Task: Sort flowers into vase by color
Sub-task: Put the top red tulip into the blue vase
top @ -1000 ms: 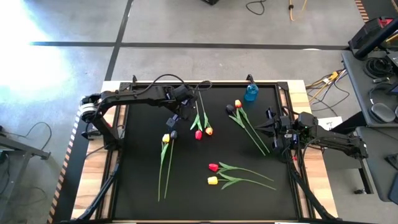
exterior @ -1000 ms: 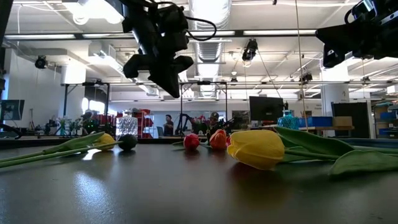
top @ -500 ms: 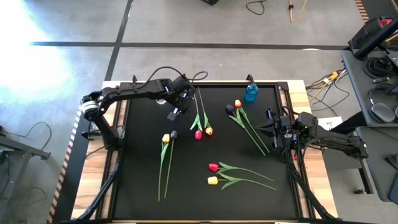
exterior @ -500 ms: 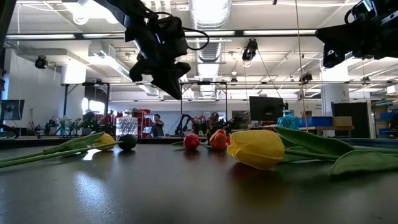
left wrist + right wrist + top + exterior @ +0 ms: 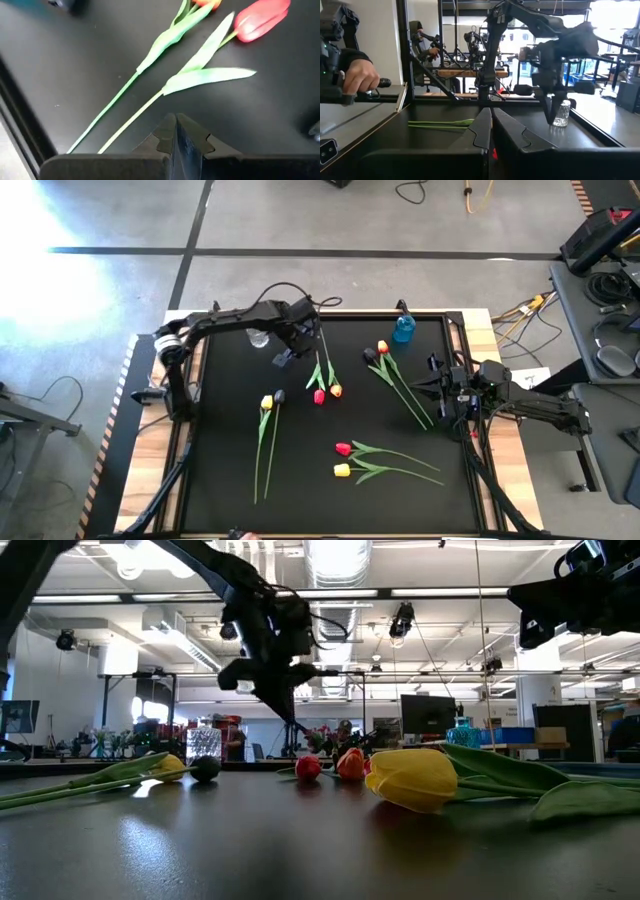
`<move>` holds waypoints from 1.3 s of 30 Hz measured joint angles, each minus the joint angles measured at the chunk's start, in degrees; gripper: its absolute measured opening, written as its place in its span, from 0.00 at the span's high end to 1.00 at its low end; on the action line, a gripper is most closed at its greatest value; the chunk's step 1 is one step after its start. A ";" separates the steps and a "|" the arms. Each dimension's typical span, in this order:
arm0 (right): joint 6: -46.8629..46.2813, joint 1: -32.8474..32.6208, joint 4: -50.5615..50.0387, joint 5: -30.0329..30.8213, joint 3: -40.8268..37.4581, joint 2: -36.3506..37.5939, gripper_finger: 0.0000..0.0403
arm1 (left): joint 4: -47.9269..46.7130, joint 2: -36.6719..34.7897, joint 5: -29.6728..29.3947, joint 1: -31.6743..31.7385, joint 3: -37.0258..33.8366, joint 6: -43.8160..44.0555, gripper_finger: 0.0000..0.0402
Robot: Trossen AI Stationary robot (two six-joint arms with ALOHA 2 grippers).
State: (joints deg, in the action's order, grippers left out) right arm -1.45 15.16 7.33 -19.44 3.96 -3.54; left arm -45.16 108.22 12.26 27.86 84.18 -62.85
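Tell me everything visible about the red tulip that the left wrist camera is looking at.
The red tulip has a closed, smooth red head, a thin pale-green stem and two long pointed green leaves, looking artificial. It lies flat on the black table beside an orange tulip, their stems running close together toward the far edge. In the high view its head points toward the table's middle. The shut left gripper hangs above the table near its stem end, touching nothing.

Flowers (image 5: 322, 370) lie scattered across the surface (image 5: 230, 480); two vases (image 5: 403, 330) stand along its far edge, left claw (image 5: 283, 358) between them, right claw (image 5: 432, 390) at the right edge.
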 joint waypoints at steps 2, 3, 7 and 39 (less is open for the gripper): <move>0.00 0.00 -0.02 0.00 0.01 -0.01 0.98 | -2.87 2.66 0.12 0.36 3.67 -0.42 1.00; 0.00 -0.02 -0.02 0.00 0.01 0.01 0.98 | -4.49 3.88 0.23 0.51 5.40 -0.18 1.00; 0.00 -0.02 -0.02 0.00 -0.01 0.01 0.98 | -11.38 8.45 0.23 1.23 12.24 0.31 1.00; 0.00 -0.02 -0.04 0.00 -0.01 0.01 0.98 | -9.84 23.64 -13.32 3.33 23.85 -12.80 0.83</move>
State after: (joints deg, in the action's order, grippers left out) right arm -1.45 15.14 7.29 -19.44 3.95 -3.53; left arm -55.00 131.85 -1.06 31.19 108.03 -75.65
